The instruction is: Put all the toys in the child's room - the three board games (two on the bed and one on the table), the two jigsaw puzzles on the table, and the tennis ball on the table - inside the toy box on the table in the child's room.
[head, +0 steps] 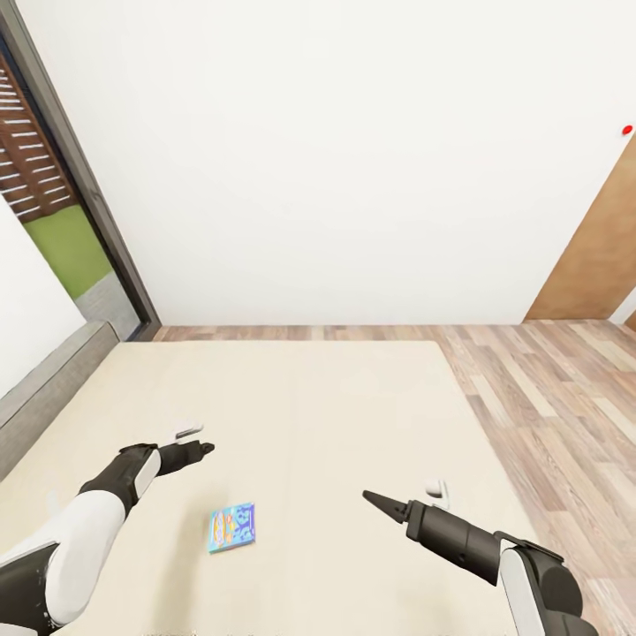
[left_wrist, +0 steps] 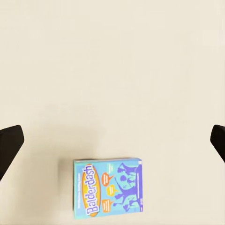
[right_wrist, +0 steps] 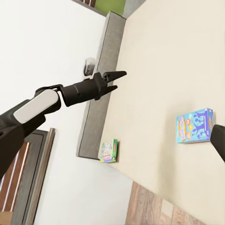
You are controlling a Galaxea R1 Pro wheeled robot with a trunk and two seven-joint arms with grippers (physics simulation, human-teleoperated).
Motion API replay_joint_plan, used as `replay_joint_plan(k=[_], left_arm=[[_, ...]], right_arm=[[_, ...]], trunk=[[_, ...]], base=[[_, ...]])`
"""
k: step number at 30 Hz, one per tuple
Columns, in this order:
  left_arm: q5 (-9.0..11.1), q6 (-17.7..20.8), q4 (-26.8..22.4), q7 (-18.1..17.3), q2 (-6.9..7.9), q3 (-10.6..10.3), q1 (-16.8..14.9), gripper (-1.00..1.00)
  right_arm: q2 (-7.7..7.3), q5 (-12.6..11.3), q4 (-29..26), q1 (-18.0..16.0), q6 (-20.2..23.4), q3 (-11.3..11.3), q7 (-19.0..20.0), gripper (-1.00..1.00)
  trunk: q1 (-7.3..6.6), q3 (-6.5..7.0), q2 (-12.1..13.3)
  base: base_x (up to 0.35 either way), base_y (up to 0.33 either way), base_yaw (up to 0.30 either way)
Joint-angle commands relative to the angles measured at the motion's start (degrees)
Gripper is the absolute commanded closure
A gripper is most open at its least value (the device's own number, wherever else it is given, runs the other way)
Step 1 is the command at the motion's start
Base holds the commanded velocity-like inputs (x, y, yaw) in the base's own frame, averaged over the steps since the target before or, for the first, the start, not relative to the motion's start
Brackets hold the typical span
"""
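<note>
A blue cartoon-printed board game (head: 231, 527) lies flat on the cream bed (head: 336, 415), between my two arms. My left gripper (head: 208, 447) hovers above the mattress, a little beyond the box and to its left. It is open, and in the left wrist view its fingers (left_wrist: 9, 143) stand wide apart with the blue box (left_wrist: 108, 187) below them. My right gripper (head: 369, 496) hangs over the bed to the right of the box, its finger (right_wrist: 218, 140) at the frame edge, open and empty. A purple-green board game (right_wrist: 108, 151) lies by the grey headboard (right_wrist: 101, 89).
A grey padded headboard (head: 53, 389) runs along the bed's left side, with a dark-framed glass door (head: 79, 194) behind it. Wood-plank floor (head: 548, 397) lies right of the bed. A wooden door (head: 592, 256) and a red wall button (head: 627, 130) are at the far right.
</note>
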Motion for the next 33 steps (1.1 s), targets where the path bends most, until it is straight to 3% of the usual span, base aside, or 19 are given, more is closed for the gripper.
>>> replay_joint_plan(k=[1,11,19,33], left_arm=[[-0.58,0.3,-0.09,-0.45,0.0,0.46,-0.05,-1.0],[-0.53,0.32,-0.17,-0.65,0.08,0.38,-0.05,-1.0],[-0.53,0.36,-0.18,-0.65,0.04,0.38,-0.05,-1.0],[-0.53,0.22,-0.18,-0.67,-0.08,0.46,-0.05,-1.0]], right_arm=[[0.05,0.13,-0.03,-0.05,0.23,-0.12,0.32,-1.0],[-0.26,-0.55,-0.27,-0.09,0.6,-0.12,1.32,-1.0],[-0.18,-0.7,-0.32,-0.06,0.54,-0.11,6.25,-1.0],[-0.01,-0.71,-0.33,-0.1,0.46,-0.09,7.04,-1.0]], trunk=[[0.03,-0.2,-0.12],[0.03,-1.14,-0.12],[0.03,-1.89,-0.12],[0.03,-3.2,-0.12]], base=[[0.0,0.0,0.0],[0.0,0.0,0.0],[0.0,0.0,0.0],[0.0,0.0,0.0]])
